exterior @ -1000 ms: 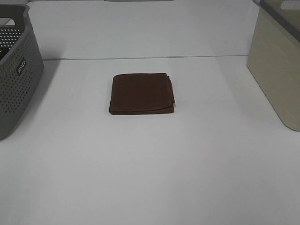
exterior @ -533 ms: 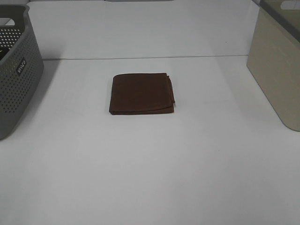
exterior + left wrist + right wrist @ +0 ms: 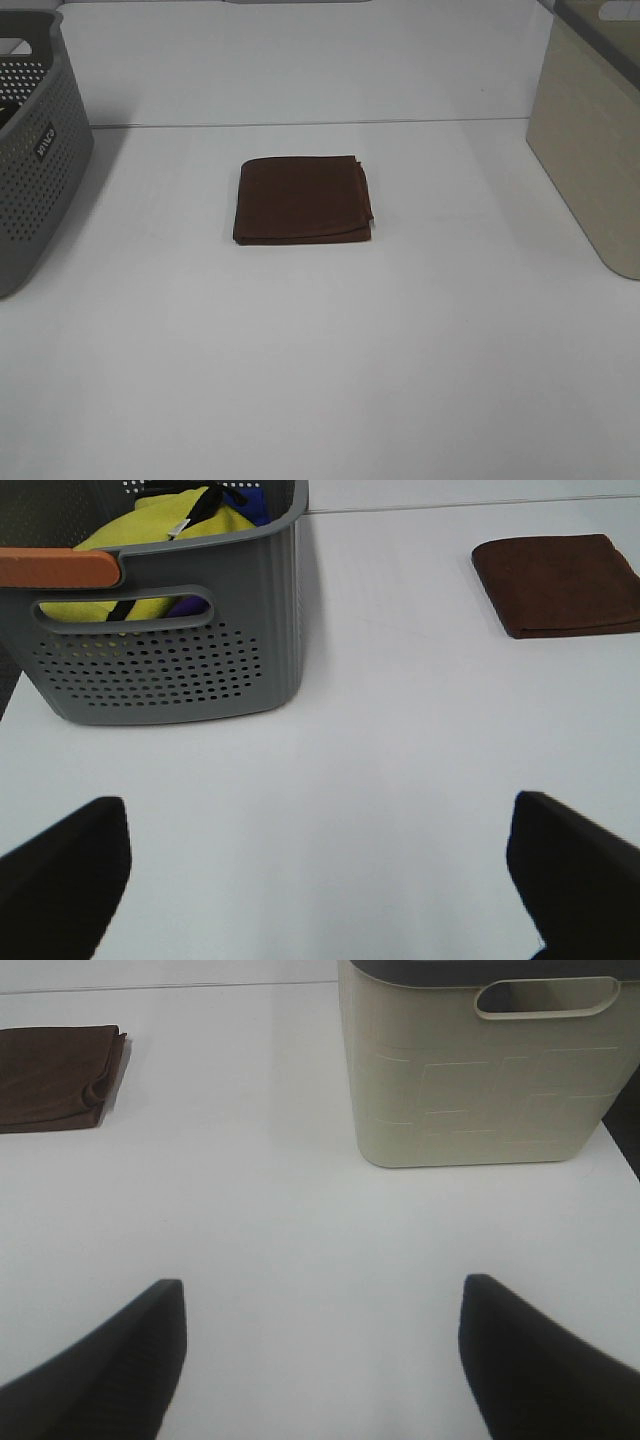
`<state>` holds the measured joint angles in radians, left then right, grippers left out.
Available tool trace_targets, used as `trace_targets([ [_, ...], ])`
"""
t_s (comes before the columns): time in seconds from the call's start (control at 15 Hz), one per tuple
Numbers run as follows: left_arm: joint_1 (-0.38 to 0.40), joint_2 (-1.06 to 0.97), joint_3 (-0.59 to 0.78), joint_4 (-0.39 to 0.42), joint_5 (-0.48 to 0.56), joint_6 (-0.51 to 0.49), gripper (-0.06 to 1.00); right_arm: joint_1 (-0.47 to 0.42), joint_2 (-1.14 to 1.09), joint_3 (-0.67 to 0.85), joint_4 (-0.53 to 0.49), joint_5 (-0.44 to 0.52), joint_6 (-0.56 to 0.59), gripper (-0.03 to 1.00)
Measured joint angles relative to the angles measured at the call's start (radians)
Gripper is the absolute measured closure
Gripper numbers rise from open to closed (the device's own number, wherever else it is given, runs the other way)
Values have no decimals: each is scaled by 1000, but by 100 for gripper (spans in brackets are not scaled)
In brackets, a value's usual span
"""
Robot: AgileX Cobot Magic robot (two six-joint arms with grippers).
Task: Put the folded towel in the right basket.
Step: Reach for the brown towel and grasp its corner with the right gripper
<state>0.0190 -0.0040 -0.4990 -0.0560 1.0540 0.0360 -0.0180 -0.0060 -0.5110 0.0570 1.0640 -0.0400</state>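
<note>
A folded dark brown towel [image 3: 303, 199] lies flat on the white table, a little behind the middle. It also shows in the left wrist view [image 3: 558, 584] and the right wrist view [image 3: 55, 1076]. The beige right basket [image 3: 590, 140] stands at the right edge, also in the right wrist view [image 3: 480, 1070]. Neither arm shows in the exterior high view. My left gripper [image 3: 320, 880] is open and empty, far from the towel. My right gripper [image 3: 320, 1360] is open and empty, in front of the beige basket.
A grey perforated basket [image 3: 35, 150] stands at the left edge; the left wrist view shows its wall [image 3: 170, 650] and yellow and blue cloth [image 3: 160, 525] inside it. The white table [image 3: 320, 380] runs to a back edge behind the towel.
</note>
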Motion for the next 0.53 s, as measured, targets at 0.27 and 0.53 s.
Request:
trace_targets([
  [0.27,0,0,0,0,0,0,-3,0,0,0,0,0,0,25],
  [0.53,0,0,0,0,0,0,-3,0,0,0,0,0,0,25],
])
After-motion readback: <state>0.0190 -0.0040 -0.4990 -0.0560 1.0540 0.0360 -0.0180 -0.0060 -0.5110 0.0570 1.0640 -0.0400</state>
